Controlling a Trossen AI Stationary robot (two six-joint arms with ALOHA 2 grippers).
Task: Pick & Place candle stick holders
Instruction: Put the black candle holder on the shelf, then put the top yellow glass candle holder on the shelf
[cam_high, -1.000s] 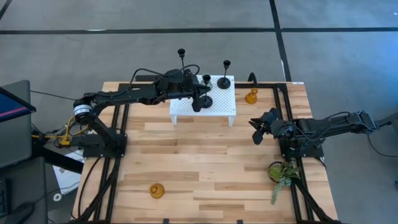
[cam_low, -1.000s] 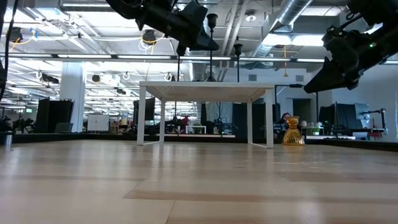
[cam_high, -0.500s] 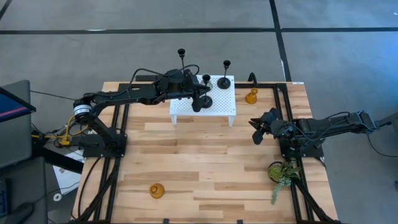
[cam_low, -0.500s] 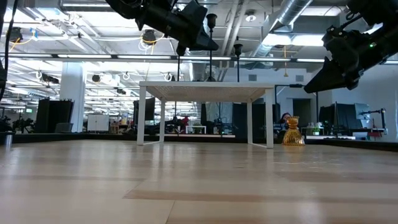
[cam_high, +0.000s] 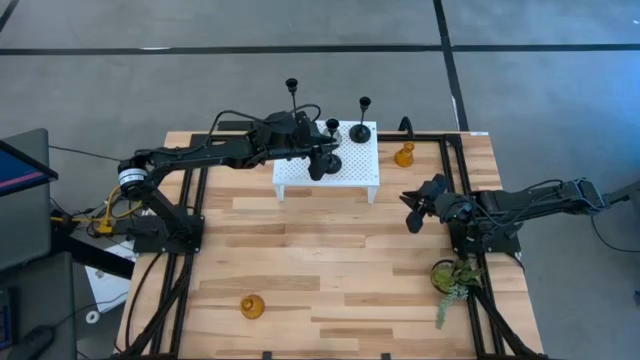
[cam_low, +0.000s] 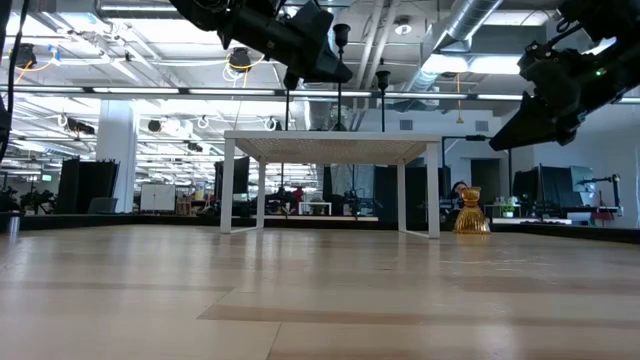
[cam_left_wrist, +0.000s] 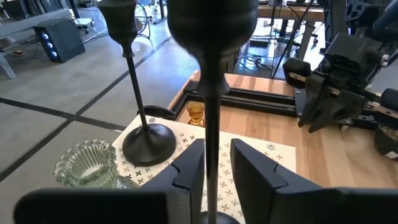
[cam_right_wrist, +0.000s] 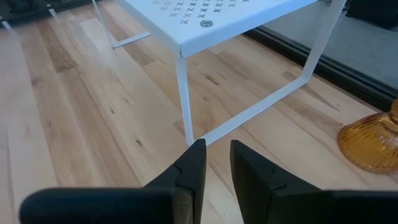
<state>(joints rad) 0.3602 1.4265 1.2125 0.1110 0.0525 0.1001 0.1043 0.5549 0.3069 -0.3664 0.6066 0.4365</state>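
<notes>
Little is shifting since a second ago: both arms are staying put. On the white rack (cam_high: 305, 180) at the far side of the surface (cam_high: 330, 260), the left end effector (cam_left_wrist: 211, 168) is letting go of the stem of a black candle holder (cam_high: 330, 160), fingers opening. Two other black holders (cam_high: 361, 130) and a clear glass one (cam_left_wrist: 86, 163) are already standing there. Two amber holders (cam_high: 252, 306) are waiting below. The right end effector (cam_high: 412, 208) is hovering slightly open and empty at right.
</notes>
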